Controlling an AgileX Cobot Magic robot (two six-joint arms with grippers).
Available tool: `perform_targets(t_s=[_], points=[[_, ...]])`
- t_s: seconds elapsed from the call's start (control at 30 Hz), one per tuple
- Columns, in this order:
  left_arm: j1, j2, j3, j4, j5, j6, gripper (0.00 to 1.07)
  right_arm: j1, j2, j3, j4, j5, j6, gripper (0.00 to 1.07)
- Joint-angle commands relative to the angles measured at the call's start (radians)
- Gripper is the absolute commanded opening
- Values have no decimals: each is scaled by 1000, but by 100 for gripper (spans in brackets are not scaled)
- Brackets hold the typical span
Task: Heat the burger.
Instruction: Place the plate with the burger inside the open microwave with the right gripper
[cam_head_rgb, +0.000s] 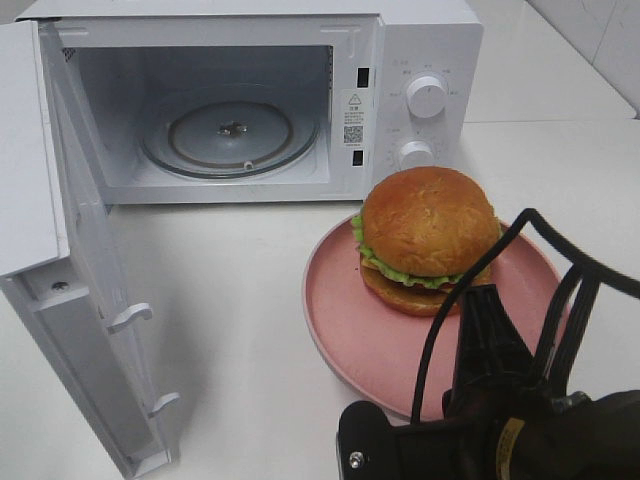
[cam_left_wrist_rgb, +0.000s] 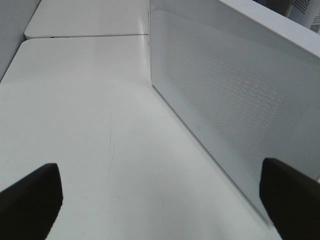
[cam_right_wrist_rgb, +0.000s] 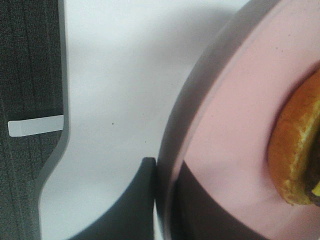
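Toward three o'clock in the high view, the burger sits upright on the far half of a pink plate, which the right gripper holds up off the white table just in front of the microwave. The burger is not yet inside, so the heating has not begun.

At twelve o'clock the microwave stands with its door swung wide out to nine o'clock, leaving the glass turntable bare and the way in unobstructed. That looks like a deliberate set-up: the cavity is ready to take plate and burger together.

From five o'clock the right arm reaches in over the plate's near side. The right gripper is closed, and its wrist view shows dark fingers on either side of the plate's rim, one out above the table, one over the pink surface. I judge it is pinching the rim rather than the food. That makes sense, since the plate gives a firm edge and spares the soft bun.

Out at nine o'clock, beyond the door, the left gripper has its fingers spread wide and holds nothing. It faces the door's dotted outer panel, probably waiting to push it shut.

The next move likely calls for a level carry toward eleven o'clock; a one-sided grip could tip the plate.
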Motion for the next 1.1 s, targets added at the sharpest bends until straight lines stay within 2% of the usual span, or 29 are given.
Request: perform_targets(t_s=[0.03, 0.17, 0.5, 0.57, 0.87, 1.1], points=[[2, -18, 2, -8, -9, -4, 100, 3, -4, 3, -76, 3, -34, 0], [2, -18, 2, -8, -9, -4, 100, 3, -4, 3, -86, 2, -34, 0], [2, -18, 2, -8, -9, -4, 100, -11, -4, 3, -202, -59, -46, 0], [2, -18, 2, -8, -9, -4, 100, -67, -4, 3, -205, -105, -58, 0], [2, -18, 2, -8, -9, -4, 100, -172, -4, 3, -233, -209, -182, 0], [2, -18, 2, -8, -9, -4, 100, -293, -4, 3, -230, -316, -350, 0]])
